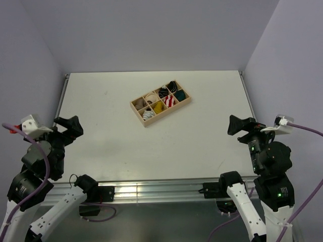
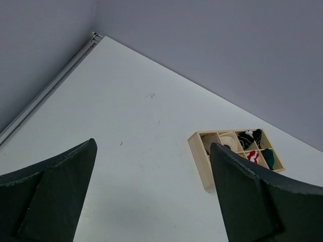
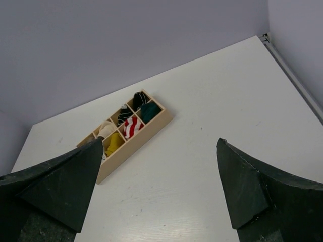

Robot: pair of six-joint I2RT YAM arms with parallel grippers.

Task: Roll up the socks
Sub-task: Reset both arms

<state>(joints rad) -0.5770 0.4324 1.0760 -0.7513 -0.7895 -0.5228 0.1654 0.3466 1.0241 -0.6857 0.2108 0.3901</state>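
Observation:
The socks lie in a wooden compartment tray (image 1: 174, 109) at mid-table. The mustard-yellow one (image 1: 158, 107) fills a front compartment, and the white one with thin dark stripes (image 1: 148, 115) sits in the front-left corner compartment. The right wrist view shows the yellow sock (image 3: 114, 142); its left finger hides the striped one. My left gripper (image 1: 70, 127) hangs open at the near left, far from the tray, nothing between its fingers (image 2: 154, 143). On the near right my right gripper (image 1: 241, 126) is likewise open and empty (image 3: 160, 141).
Other bundles fill the tray: red-and-white striped (image 1: 169, 101), teal (image 1: 179, 95), black-and-white (image 1: 164, 92), cream (image 1: 151, 97). Grey walls enclose the white table on three sides. A metal rail (image 1: 151, 190) runs along the near edge between the arm bases.

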